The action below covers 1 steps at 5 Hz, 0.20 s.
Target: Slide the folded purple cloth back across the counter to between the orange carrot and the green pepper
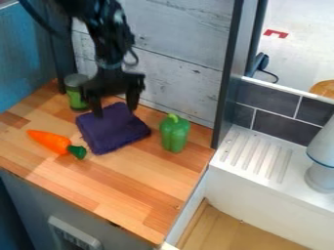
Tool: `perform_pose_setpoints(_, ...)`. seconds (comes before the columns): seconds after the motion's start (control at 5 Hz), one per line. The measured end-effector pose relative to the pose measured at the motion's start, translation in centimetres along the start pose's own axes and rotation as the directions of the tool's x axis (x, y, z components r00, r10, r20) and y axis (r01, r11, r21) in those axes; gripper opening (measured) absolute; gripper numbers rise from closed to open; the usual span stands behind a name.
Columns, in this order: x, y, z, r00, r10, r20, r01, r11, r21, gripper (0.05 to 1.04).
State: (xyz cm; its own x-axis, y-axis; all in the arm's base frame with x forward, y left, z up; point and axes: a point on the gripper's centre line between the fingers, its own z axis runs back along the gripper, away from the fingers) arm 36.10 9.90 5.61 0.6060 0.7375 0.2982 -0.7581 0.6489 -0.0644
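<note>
One black gripper (114, 112), upper left of frame, set wide; beneath, one purple cloth (112, 132); nearby, orange carrot (50, 141), green pepper (175, 133).

**Inscriptions: none legible**

Can (76, 93), just left of the purple cloth (112, 128): no readable lettering. Red mark (275, 33), well apart from the cloth, to its upper right: no letter or number made out. Pale plate (73, 235), lower in view than the cloth: markings too small to read.
</note>
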Motion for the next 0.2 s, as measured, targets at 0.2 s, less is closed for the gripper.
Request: perform_pose_setpoints(0.2, -1.57, 0.78, 5.49, 0.999, -0.033, 0.032, 0.036, 0.994, -0.105, 1.0)
